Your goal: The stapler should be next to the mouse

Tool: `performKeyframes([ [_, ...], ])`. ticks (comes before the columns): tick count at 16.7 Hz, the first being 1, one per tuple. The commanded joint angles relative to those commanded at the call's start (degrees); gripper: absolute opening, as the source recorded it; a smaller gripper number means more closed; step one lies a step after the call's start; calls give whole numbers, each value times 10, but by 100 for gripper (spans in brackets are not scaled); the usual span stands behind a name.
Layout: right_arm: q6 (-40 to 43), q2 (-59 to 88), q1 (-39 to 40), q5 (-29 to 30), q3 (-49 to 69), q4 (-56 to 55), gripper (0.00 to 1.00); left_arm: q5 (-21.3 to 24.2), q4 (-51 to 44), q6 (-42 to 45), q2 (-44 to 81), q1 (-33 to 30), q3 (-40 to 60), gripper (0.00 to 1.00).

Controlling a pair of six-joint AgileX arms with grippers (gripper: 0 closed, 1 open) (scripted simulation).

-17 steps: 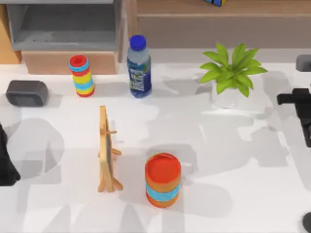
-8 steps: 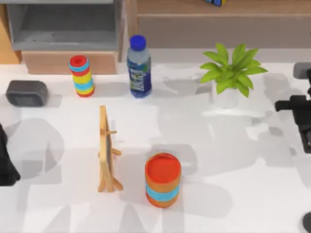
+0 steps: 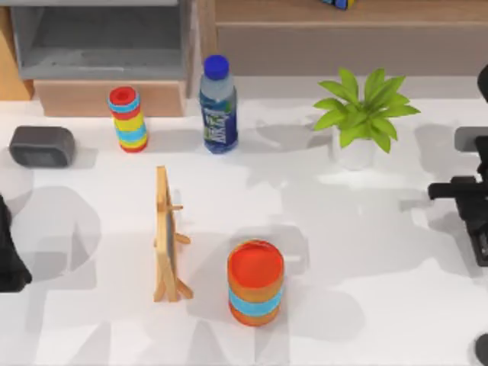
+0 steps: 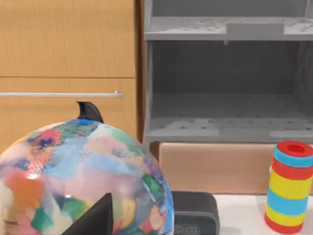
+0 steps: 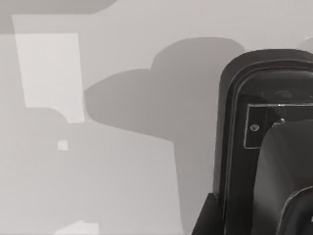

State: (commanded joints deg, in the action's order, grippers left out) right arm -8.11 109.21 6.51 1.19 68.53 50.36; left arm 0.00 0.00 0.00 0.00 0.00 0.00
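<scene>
One stapler (image 5: 266, 147) directly under right hand (image 3: 476, 221) | grip state: holding | left arm parked

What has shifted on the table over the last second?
The right arm at the table's right edge slid toward the near side, carrying the stapler in its pincer. The left arm, bottle, plant, easel and both striped cans stayed put.

A rendered home-office or study corner: a white tabletop (image 3: 366, 252) backed by light wooden cabinets (image 4: 68, 63) and a grey open shelf unit (image 4: 225, 83), with a potted green leafy plant (image 3: 364, 114) and a multicoloured globe (image 4: 83, 181).
</scene>
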Motion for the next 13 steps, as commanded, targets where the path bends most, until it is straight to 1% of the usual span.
performKeyframes([
  [1,0,0,0,0,0,0,0,0,0,0,0,0,0,100],
  [13,0,0,0,0,0,0,90,0,0,0,0,0,0,100],
])
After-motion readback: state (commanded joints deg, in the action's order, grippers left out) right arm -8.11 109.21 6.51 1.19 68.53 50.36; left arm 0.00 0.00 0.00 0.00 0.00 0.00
